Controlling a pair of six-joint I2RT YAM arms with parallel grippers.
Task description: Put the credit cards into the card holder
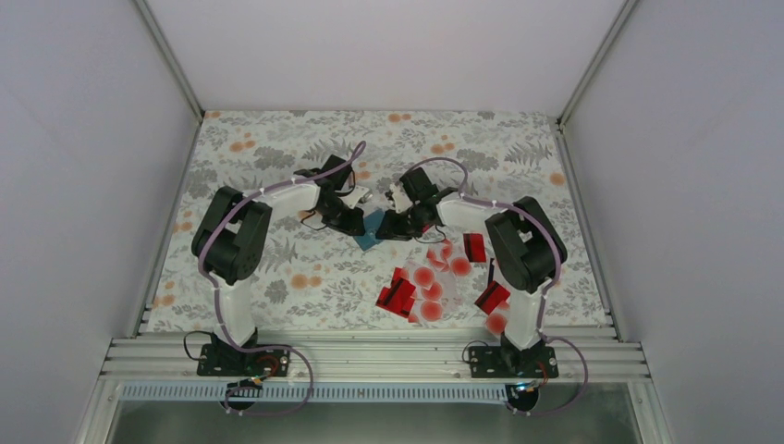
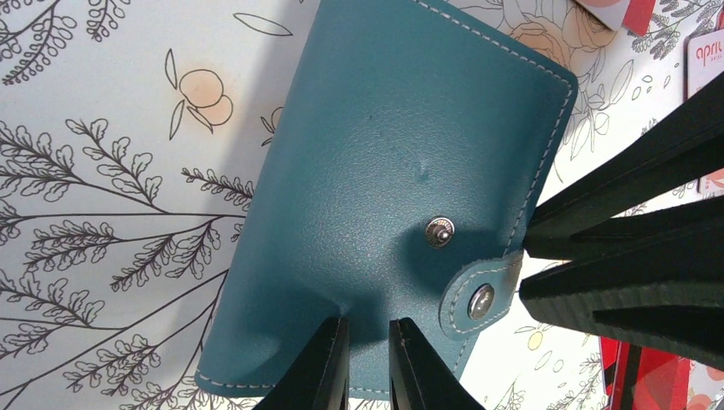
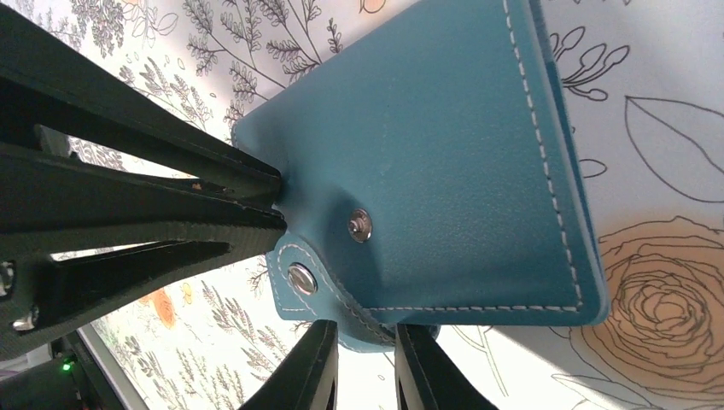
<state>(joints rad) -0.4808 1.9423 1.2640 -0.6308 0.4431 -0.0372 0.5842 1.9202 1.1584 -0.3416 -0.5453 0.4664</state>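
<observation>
At the middle of the flowered tablecloth (image 1: 277,153), both arms meet over the teal card holder (image 1: 373,231), its cover not yet opened. We see the left gripper (image 2: 369,329) pinched tight on the holder's stitched edge, apparently to anchor it. The right gripper (image 3: 365,329) is part open at the small strap tab (image 3: 300,280) that wraps round from the back. The tab's socket sits just beside the stud (image 3: 359,225) rather than on it, so the snap is undone. We judge that the right arm is about to grip the tab in order to peel the cover open against the left arm's hold.

Neither gripper holds a card, and whether the holder has any inside is hidden from us. The credit cards (image 1: 423,276) lie in a loose scatter on the right arm's side of the cloth, the nearest just beside the holder, within that arm's easy reach.

We count one holder, two snap halves, about four solid red cards and roughly six or seven pale ones with a red dot. Overlaps in the pile rule out an exact tally.
</observation>
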